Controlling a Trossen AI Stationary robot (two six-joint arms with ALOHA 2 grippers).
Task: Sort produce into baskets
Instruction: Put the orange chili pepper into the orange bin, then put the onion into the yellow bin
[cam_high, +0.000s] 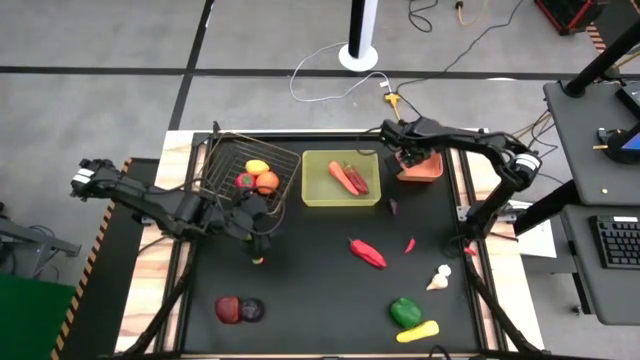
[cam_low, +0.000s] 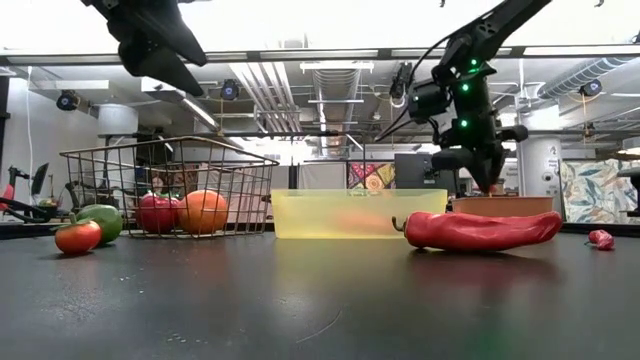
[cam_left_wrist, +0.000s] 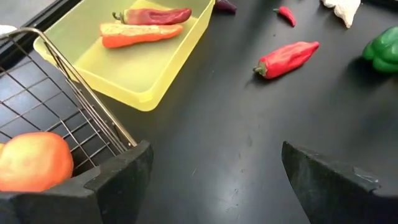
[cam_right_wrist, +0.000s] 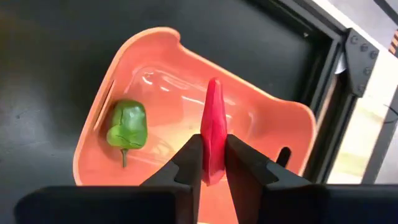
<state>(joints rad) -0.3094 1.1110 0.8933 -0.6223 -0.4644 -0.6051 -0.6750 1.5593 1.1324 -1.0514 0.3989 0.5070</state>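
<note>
Over the salmon bin (cam_right_wrist: 186, 124) holding a green pepper (cam_right_wrist: 127, 127), the right pincer (cam_right_wrist: 212, 163) pinches a red chili (cam_right_wrist: 213, 134); left pincer (cam_left_wrist: 211, 180) gapes wide, empty, beside the wire basket (cam_high: 225, 165).

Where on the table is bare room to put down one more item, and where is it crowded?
Free: the mat's middle, between the yellow tray, the long red pepper and the dark fruits at the near left. Also the strip between those fruits and the green pepper. Crowded: the back row, wire basket, tray, salmon bin, and the right near corner.

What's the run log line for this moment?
right gripper: shut on red chili, over salmon bin | left gripper: open, beside wire basket
</note>
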